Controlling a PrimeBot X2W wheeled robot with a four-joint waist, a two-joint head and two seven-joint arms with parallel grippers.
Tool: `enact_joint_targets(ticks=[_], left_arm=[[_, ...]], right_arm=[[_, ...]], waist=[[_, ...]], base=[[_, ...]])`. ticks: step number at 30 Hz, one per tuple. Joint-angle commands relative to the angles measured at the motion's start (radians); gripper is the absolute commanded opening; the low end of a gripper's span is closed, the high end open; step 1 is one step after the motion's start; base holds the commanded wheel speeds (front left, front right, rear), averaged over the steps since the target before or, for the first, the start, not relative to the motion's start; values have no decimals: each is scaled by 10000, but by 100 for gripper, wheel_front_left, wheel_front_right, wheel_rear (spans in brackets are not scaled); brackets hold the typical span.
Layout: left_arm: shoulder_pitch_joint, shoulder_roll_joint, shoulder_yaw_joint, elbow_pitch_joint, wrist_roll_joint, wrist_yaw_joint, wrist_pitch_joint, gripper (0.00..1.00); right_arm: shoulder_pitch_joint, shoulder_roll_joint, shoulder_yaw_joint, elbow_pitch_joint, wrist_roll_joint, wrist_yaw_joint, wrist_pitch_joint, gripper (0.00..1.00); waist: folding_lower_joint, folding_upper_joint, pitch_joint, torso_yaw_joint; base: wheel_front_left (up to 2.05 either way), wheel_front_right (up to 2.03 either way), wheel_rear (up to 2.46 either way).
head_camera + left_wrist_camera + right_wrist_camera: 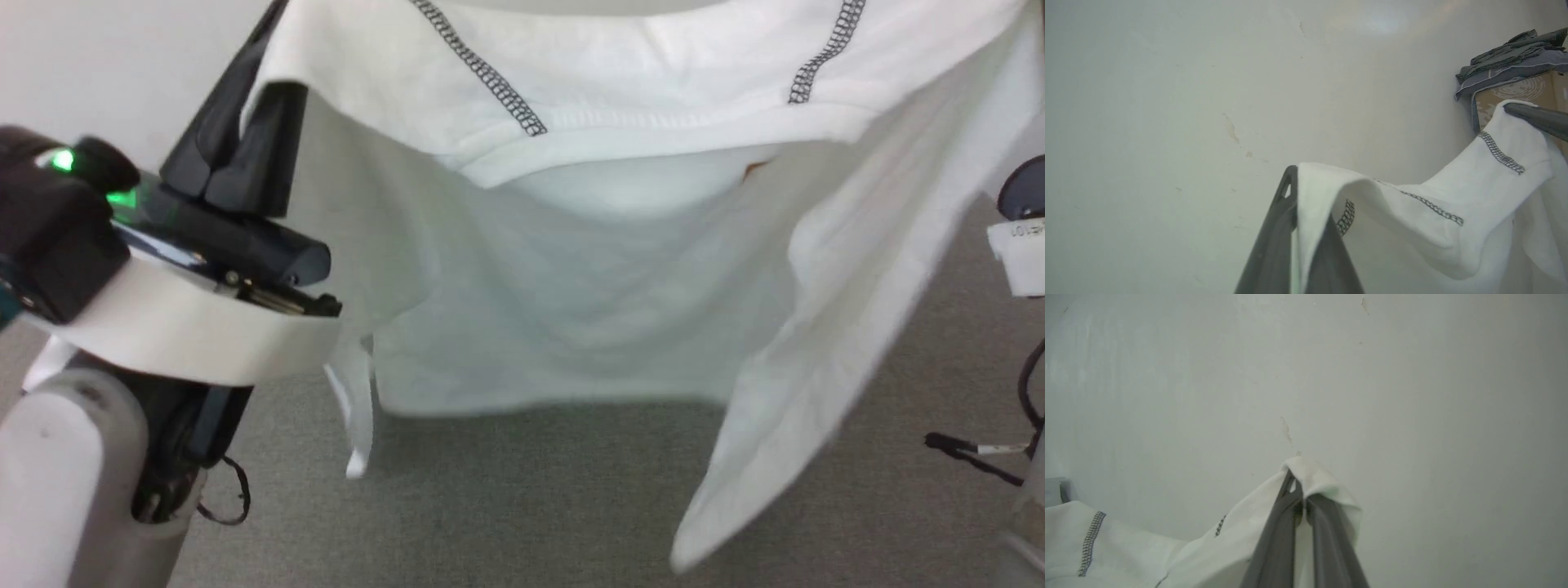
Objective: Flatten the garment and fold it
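The white garment (571, 269) hangs spread in the air in front of me, its neckline at the top and dark grey stitching (482, 69) running down both shoulder seams. My left gripper (263, 86) is shut on the garment's left shoulder; in the left wrist view the fabric (1412, 220) is pinched between the dark fingers (1274, 245) of that gripper (1306, 192). My right gripper (1300, 486) is shut on the other shoulder, with cloth (1229, 547) folded over its tips. The hem and one loose side hang above the table.
A grey table top lies below the garment and a plain white wall stands behind it. A cardboard box (1515, 94) topped with folded grey clothes (1511, 53) sits by the wall. Part of my right arm (1016, 245) and a black cable (971, 451) are at the right edge.
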State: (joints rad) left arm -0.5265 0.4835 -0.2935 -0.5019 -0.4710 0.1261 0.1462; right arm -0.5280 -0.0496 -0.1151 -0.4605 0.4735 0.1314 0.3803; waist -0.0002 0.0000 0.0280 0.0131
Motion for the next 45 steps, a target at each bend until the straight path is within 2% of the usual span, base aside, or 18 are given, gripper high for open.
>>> enact_joint_targets(ticks=[1, 10, 15, 19, 27, 31, 36, 41, 45], left_arm=[[-183, 42, 45, -72, -77, 85, 90, 0], [-727, -133, 42, -46, -642, 247, 934, 0], [-1501, -124, 6, 886, -838, -73, 1065, 0], [-2812, -18, 79, 2172, -762, -392, 1154, 0], [-6415, 211, 0, 4865, 31, -1044, 1109, 0], [-8022, 274, 19, 6108, 538, -1198, 623, 0], [-9248, 235, -6, 7172, 993, -1306, -317, 0], [-9500, 233, -152, 7646, 1300, -1453, -1352, 0], [-9152, 379, -239, 7626, 1483, -1494, -2048, 0]], right_arm=[[-129, -8, -7, -67, -1, -7, 85, 0], [-214, -7, -396, -131, 187, -7, 1226, 0], [-672, -7, -424, 500, 240, -7, 1551, 0], [-1996, -7, -433, 1654, -2, -7, 1554, 0], [-5857, -7, -89, 3960, -1603, -7, 938, 0], [-7438, -7, 14, 5049, -2116, -7, 321, 0], [-8599, -7, 77, 6076, -2620, -7, -378, 0], [-9090, -113, 267, 6589, -2689, -7, -863, 0], [-8893, -284, 485, 6484, -2426, -7, -1022, 0]], waist=[[2, 0, -162, -162], [2, 0, 49, -287], [2, 0, 773, -364], [2, 0, 1675, -498], [2, 0, 4062, -621], [2, 0, 5091, -616], [2, 0, 6066, -508], [2, 0, 6832, -322], [2, 0, 7255, -261]], base=[[0, 0, 0], [0, 0, 0], [0, 0, 0], [0, 0, 0], [0, 0, 0], [0, 0, 0], [0, 0, 0], [0, 0, 0], [0, 0, 0]])
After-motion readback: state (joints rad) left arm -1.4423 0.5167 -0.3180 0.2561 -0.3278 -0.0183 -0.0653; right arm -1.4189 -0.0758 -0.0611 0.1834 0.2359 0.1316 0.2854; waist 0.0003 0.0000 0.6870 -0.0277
